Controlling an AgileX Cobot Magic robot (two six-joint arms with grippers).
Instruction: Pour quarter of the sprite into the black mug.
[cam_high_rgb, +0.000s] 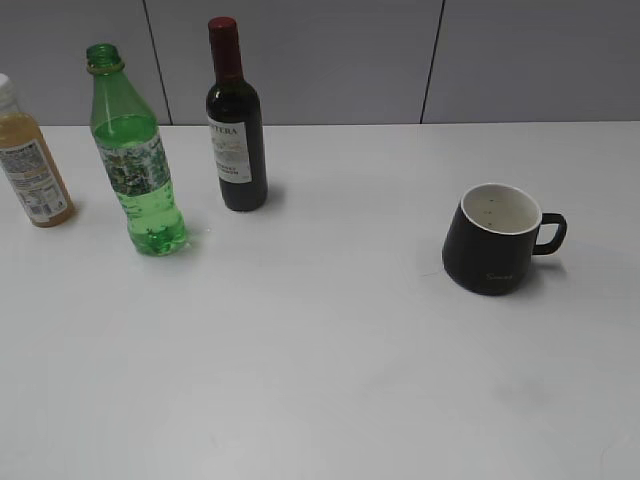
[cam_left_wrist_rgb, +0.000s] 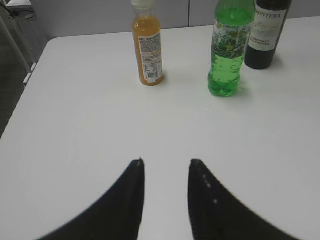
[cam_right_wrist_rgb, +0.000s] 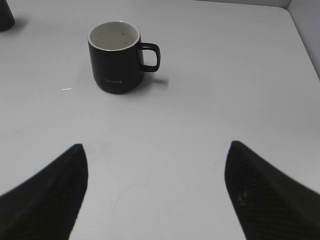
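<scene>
The sprite (cam_high_rgb: 135, 165) is a tall green bottle with no cap, standing upright at the left back of the white table; it also shows in the left wrist view (cam_left_wrist_rgb: 229, 55). The black mug (cam_high_rgb: 495, 240) stands upright on the right, white inside, handle to the right; it shows in the right wrist view (cam_right_wrist_rgb: 116, 56) too. My left gripper (cam_left_wrist_rgb: 166, 162) is open and empty, well short of the sprite. My right gripper (cam_right_wrist_rgb: 156, 147) is wide open and empty, short of the mug. Neither gripper shows in the exterior view.
A dark wine bottle (cam_high_rgb: 235, 125) stands right of the sprite. An orange juice bottle (cam_high_rgb: 30, 160) stands at the far left. The table's left edge (cam_left_wrist_rgb: 22, 100) shows in the left wrist view, its right far corner (cam_right_wrist_rgb: 295, 20) in the right wrist view.
</scene>
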